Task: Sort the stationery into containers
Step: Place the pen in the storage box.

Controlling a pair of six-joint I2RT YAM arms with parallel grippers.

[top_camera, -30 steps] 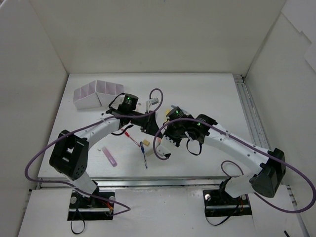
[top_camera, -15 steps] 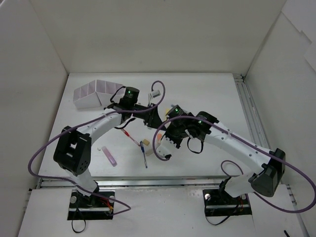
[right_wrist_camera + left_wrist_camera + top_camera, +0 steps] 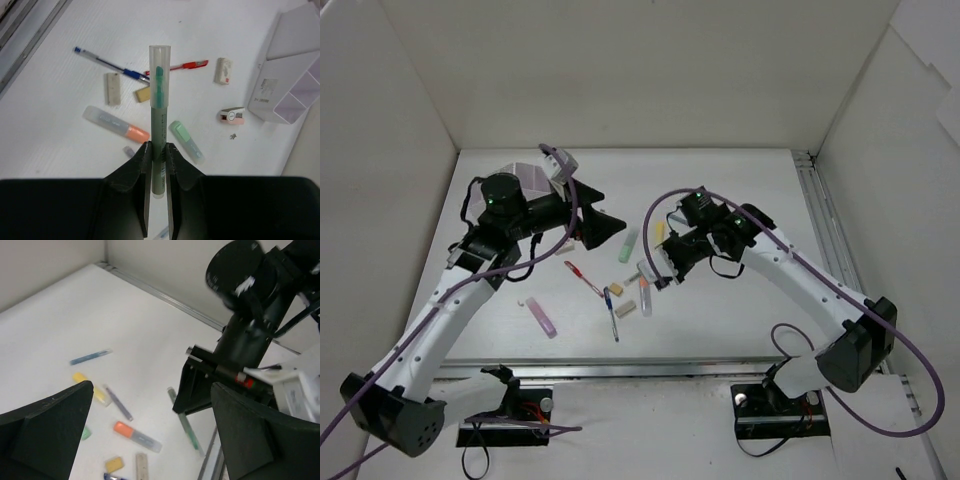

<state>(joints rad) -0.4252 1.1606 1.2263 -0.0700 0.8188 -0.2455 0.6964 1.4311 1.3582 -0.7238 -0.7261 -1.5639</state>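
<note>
Green marker (image 3: 159, 125), pinched low by the right gripper (image 3: 158, 150), may pivot loose short of the organizer box (image 3: 270, 100); left gripper (image 3: 592, 226) gapes empty near it.

Four stubby markers: green marker (image 3: 186, 136), yellow marker (image 3: 92, 394), orange marker (image 3: 116, 124), pink marker (image 3: 543, 318). Five thin pens: red pen (image 3: 189, 65), blue pen (image 3: 107, 63), light-blue pen (image 3: 90, 356), grey pen (image 3: 118, 402), green-tipped pen (image 3: 159, 130). Two tan eraser blocks (image 3: 112, 88). One sharpener (image 3: 232, 115). One organizer box (image 3: 267, 92).

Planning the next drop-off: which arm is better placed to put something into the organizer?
Left. The right hand grips a green marker, but the organizer is on the left arm's side; the left hand is open and empty.
</note>
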